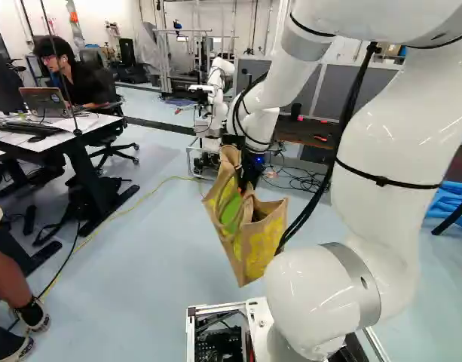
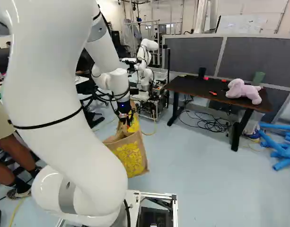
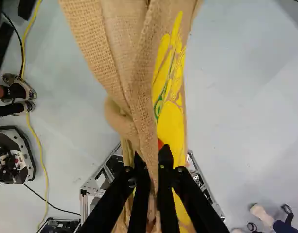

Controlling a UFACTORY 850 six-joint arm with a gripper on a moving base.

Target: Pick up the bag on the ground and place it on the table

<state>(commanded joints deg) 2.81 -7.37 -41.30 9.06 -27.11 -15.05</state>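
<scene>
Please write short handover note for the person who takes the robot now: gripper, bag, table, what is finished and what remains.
Gripper: shut, pinching a fold of the bag's cloth.
Bag: brown with yellow print, hanging from the gripper, seemingly clear of the floor.
Table: probably the dark one at the right of the right base view; a pink plush toy lies on it.
Done: bag gripped and, it seems, lifted.
Left: bring it over the table, lower it, release. I would stay away from the toy.

Bright light leaves glare on the arm [image 1: 396,143] and sheen on the floor [image 2: 197,184].
</scene>
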